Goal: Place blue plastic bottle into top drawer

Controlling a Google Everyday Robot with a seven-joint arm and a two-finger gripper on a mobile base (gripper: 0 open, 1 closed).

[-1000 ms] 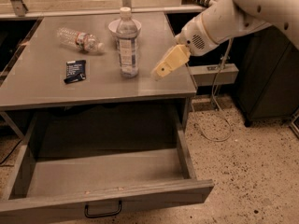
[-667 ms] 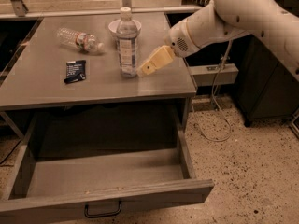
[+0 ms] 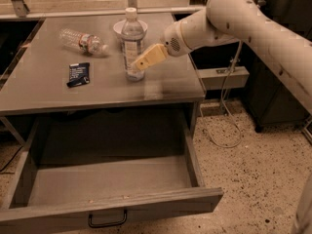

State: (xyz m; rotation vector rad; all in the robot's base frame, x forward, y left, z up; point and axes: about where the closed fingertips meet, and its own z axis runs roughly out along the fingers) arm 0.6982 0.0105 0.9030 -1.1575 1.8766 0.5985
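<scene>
Your view looks down on a grey table [image 3: 165, 84] with the top drawer [image 3: 112, 182] standing wide open beneath it; the drawer's small black handle [image 3: 105, 220] sits on its front panel, near the bottom edge of the view, and its grey floor is bare apart from a few small specks near the front. At the left of the tabletop a clear bottle with a red-marked label [image 3: 83, 40] lies on its side; just in front of it, and apart from it, lies a small dark packet [image 3: 78, 74]. Near the middle of the tabletop you find the blue plastic bottle [image 3: 132, 38], upright on the table with its white cap on, not in the drawer; a white bowl [image 3: 119, 28] stands just behind it. The gripper [image 3: 139, 64], tan in colour, reaches in from the right and overlaps the lower half of the bottle; you cannot tell whether it is closed on the bottle or only lies across it. To the right, the white robot arm [image 3: 243, 23] bends near the top of the view and slopes down to the right edge; below it a pale cable [image 3: 225, 130] loops over the speckled floor [image 3: 253, 179].
</scene>
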